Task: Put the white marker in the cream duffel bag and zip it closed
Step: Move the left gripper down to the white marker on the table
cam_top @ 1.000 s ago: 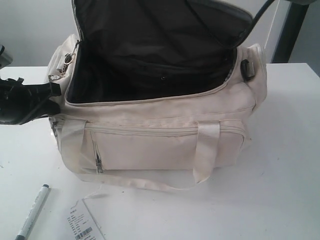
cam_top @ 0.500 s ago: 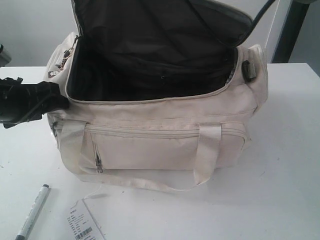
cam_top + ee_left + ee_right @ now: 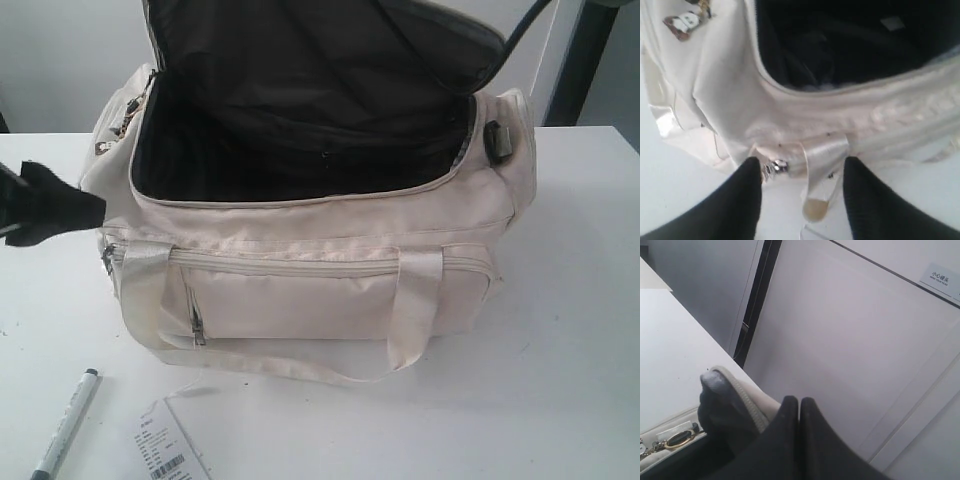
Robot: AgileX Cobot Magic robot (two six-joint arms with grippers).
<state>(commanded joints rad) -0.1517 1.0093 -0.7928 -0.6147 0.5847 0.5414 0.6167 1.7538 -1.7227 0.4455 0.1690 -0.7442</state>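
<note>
Marker: white marker (image 3: 65, 425) lay on table (image 3: 560, 380) beside paper tag (image 3: 165, 452), outside cream duffel bag (image 3: 320, 260) | left fingers (image 3: 740, 200) apart at bag's end | right fingers (image 3: 785, 440) together by raised flap (image 3: 725, 395) | risk: flap could drop over the opening if unsupported.

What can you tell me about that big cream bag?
The bag is a soft cream fabric duffel sitting upright on the white table. Its top is unzipped wide, the flap raised, showing black lining. The front has a zipped pocket and a loop handle hanging down; a small charm dangles at its left end. The open left gripper sits by that end, fingers either side of a handle base; contact is unclear.
</note>
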